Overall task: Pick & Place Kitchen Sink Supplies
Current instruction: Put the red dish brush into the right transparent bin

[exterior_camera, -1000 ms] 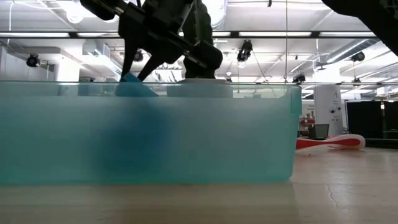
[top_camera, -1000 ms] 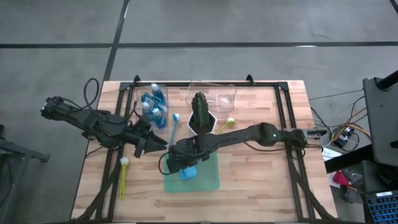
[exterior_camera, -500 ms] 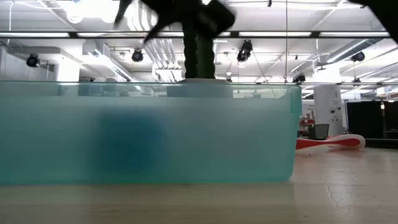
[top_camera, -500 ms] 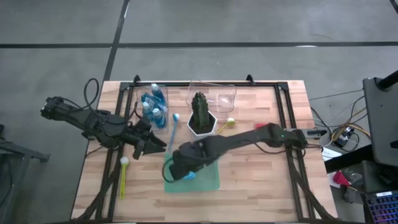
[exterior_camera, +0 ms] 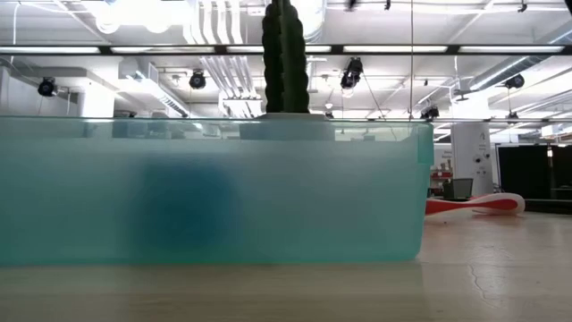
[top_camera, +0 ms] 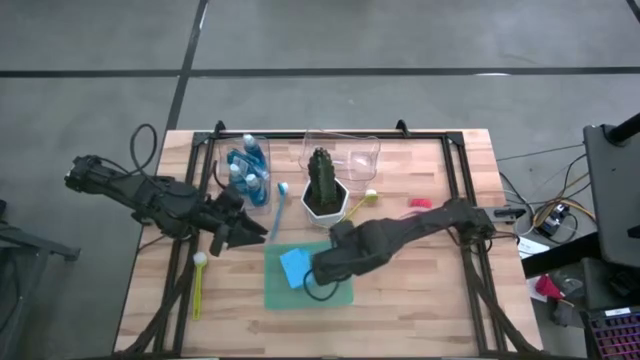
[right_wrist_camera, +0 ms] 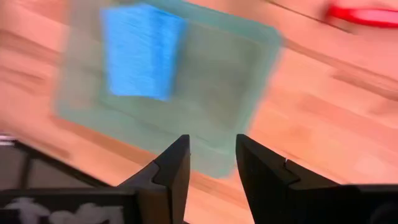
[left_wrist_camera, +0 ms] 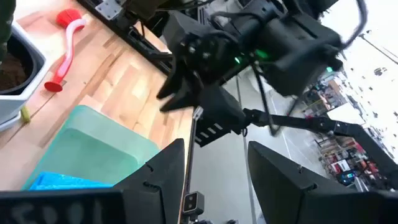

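A flat light-blue sponge [top_camera: 295, 267] lies in the left part of the translucent green tub [top_camera: 340, 295]. It also shows in the right wrist view as the sponge [right_wrist_camera: 142, 50] in the tub [right_wrist_camera: 230, 74]. My right gripper [top_camera: 322, 272] hovers open over the tub, just right of the sponge, its gap [right_wrist_camera: 211, 162] holding nothing. My left gripper [top_camera: 252, 232] waits open left of the tub [left_wrist_camera: 214, 180]. Blue soap bottles [top_camera: 248, 165] stand in a clear bin. A blue brush [top_camera: 278, 210], two yellow brushes [top_camera: 198, 280] [top_camera: 360, 200] and a pink brush [top_camera: 418, 202] lie on the table.
The cactus in its white pot [top_camera: 323, 187] stands just beyond the tub, with a clear empty bin [top_camera: 345, 155] behind it. In the low view the tub's wall [exterior_camera: 357, 188] fills the near ground, with the cactus [exterior_camera: 284, 54] above. Black frame rails [top_camera: 460, 180] cross the table.
My right gripper held the sponge above the tub's left part, let it go, and drew away toward the table's right, rising out of the low view. The sponge now lies flat in the tub.
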`<action>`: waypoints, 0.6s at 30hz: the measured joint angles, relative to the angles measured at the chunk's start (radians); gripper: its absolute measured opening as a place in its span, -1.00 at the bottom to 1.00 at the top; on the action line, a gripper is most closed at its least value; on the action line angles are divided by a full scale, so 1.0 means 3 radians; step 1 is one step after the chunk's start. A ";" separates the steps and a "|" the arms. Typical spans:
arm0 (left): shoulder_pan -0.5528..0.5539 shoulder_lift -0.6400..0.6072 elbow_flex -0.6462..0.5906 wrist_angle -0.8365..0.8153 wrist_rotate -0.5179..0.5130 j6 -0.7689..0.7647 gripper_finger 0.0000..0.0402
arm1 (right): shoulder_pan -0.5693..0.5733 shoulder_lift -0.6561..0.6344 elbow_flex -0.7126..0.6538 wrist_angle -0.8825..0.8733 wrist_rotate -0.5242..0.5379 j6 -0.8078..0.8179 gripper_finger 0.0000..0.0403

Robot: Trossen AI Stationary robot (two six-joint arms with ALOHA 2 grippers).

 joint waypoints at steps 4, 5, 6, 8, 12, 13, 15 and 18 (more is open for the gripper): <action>0.0000 -0.0045 0.0000 -0.0001 0.0003 0.0022 -0.17 | -0.0052 -0.0152 -0.0093 -0.0033 -0.0183 -0.0031 -0.38; 0.0000 -0.0061 0.0000 0.0000 0.0003 0.0030 -0.17 | -0.0082 -0.0179 -0.0115 -0.0047 -0.0236 -0.0051 -0.38; 0.0000 -0.0078 0.0000 0.0000 0.0003 0.0036 -0.17 | -0.0110 -0.0218 -0.0143 -0.0038 -0.0268 -0.0114 -0.38; 0.0000 -0.0102 0.0000 -0.0002 0.0003 0.0036 -0.17 | -0.0149 -0.0303 -0.0283 -0.0029 -0.0272 -0.0360 -0.38; 0.0000 -0.0166 0.0000 -0.0036 0.0003 0.0039 -0.17 | -0.0180 -0.0495 -0.0575 -0.0033 -0.0427 -0.0971 -0.38; 0.0000 -0.0187 0.0000 -0.0046 0.0005 0.0039 -0.17 | -0.0181 -0.0566 -0.0672 -0.0035 -0.0467 -0.1122 -0.38; 0.0000 -0.0215 0.0000 -0.0057 0.0005 0.0040 -0.17 | -0.0190 -0.0726 -0.0900 -0.0034 -0.0512 -0.1246 -0.38; 0.0000 -0.0250 0.0000 -0.0056 0.0005 0.0057 -0.17 | -0.0238 -0.1012 -0.1352 -0.0031 -0.0560 -0.0987 -0.38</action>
